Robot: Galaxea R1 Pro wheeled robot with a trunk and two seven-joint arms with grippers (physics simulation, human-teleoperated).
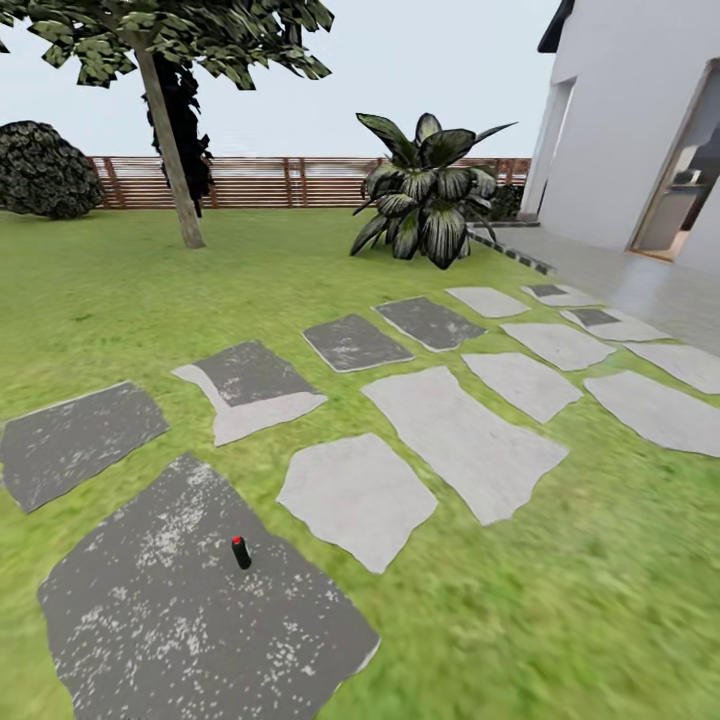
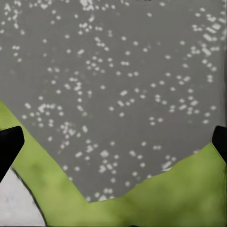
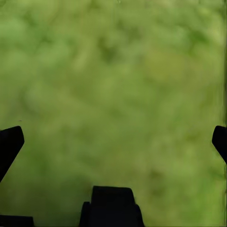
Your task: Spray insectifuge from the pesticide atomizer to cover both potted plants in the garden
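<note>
Your lawn [image 1: 120, 290] spreads wide, crossed by grey paving slabs [image 1: 460, 440]; the pesticide atomizer [image 1: 241, 552] stands upright on the nearest dark speckled slab [image 1: 190, 610]; your left gripper [image 2: 113, 142] and right gripper [image 3: 113, 142] both hang spread wide, holding nothing.

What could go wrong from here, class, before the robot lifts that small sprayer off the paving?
The pesticide atomizer is small and stands upright on a dark speckled paving stone; a clumsy approach might tip it. Both end effectors hang open and empty, the left end effector over stone, the right end effector over lawn, neither aligned with it.
</note>
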